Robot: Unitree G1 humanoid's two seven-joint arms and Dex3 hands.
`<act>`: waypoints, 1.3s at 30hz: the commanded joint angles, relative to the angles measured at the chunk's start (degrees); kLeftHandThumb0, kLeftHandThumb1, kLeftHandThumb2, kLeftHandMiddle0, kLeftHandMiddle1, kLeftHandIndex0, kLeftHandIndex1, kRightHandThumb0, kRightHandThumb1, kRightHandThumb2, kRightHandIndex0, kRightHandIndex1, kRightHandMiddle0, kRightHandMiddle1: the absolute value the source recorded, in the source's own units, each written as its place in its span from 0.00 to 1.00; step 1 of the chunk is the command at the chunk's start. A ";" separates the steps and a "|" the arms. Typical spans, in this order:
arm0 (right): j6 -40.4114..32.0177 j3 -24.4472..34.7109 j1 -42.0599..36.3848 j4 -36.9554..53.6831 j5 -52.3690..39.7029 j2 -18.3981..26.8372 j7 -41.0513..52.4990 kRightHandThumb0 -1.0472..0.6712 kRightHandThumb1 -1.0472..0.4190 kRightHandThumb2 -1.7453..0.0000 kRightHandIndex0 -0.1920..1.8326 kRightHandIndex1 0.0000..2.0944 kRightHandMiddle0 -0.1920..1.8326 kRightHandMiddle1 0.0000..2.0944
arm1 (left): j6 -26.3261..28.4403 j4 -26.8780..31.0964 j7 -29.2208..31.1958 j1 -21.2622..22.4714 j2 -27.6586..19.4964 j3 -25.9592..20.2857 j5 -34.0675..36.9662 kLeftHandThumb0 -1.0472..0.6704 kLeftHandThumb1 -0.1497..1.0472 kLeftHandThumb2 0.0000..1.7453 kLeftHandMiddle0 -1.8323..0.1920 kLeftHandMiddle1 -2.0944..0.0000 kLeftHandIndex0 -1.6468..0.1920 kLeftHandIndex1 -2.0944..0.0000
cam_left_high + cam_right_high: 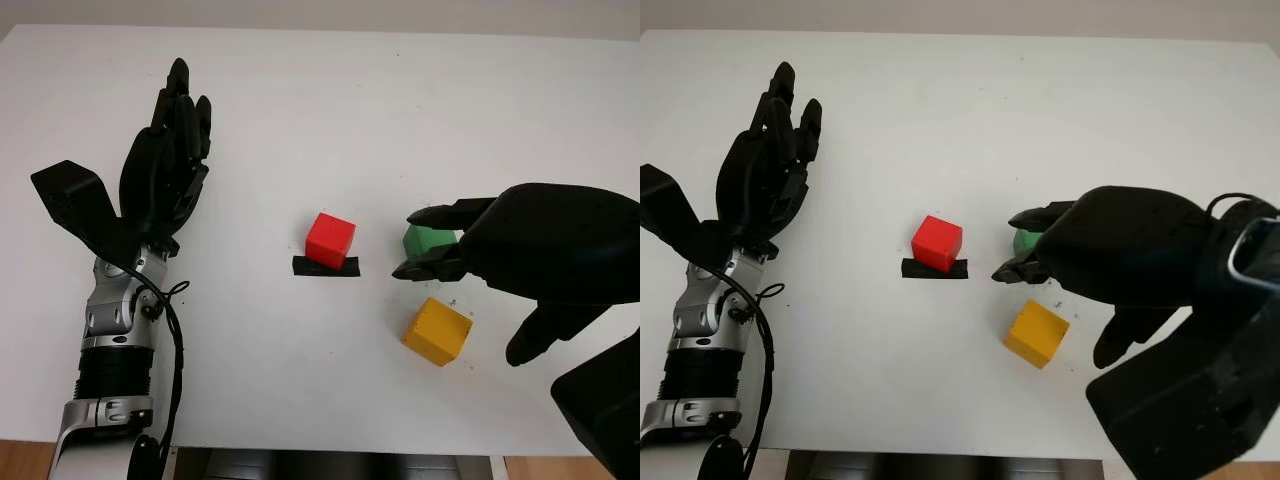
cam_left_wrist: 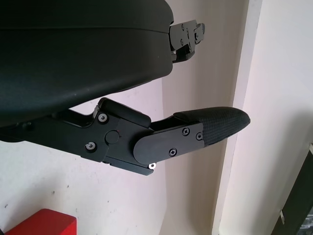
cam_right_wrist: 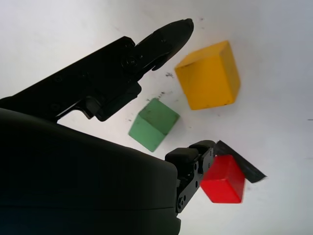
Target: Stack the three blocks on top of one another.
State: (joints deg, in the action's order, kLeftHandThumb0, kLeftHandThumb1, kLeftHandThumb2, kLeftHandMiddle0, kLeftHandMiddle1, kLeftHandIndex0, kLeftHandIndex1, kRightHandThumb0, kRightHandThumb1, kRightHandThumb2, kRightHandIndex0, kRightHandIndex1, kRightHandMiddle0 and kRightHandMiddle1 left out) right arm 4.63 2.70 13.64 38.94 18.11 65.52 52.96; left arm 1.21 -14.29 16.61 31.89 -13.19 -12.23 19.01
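A red block (image 1: 330, 240) sits on a strip of black tape (image 1: 325, 267) in the middle of the white table (image 1: 330, 110). Just right of it lies a green block (image 1: 428, 240), and a yellow block (image 1: 437, 331) lies nearer the front edge. My right hand (image 1: 408, 243) reaches in from the right and hovers well above the green block, its fingers not around it. In the right wrist view the green block (image 3: 152, 125) has bare table on either side, so the fingers (image 3: 166, 34) are not touching it. My left hand (image 1: 185, 100) is open at the far left, away from the blocks.
The table's front edge runs along the bottom of the eye views, with a dark gap below it. The left forearm (image 1: 115, 340) and its cable lie over the front left of the table. The yellow block sits to the left of my right thumb.
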 commanded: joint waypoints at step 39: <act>29.59 4.14 -12.18 -13.51 16.67 -10.87 -24.79 0.37 0.18 0.97 0.19 0.04 0.47 0.06 | 1.55 3.01 1.58 -2.29 -0.55 0.59 -3.00 0.16 1.00 0.38 0.99 0.97 0.99 0.98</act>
State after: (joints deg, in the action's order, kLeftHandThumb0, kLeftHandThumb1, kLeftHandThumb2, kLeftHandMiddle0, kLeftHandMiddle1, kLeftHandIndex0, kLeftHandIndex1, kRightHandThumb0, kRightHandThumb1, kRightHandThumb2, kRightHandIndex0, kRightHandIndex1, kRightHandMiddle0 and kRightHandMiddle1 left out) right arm 33.71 6.07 1.31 25.53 34.50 54.52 28.71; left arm 2.83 -12.34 17.99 30.60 -13.33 -11.75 16.01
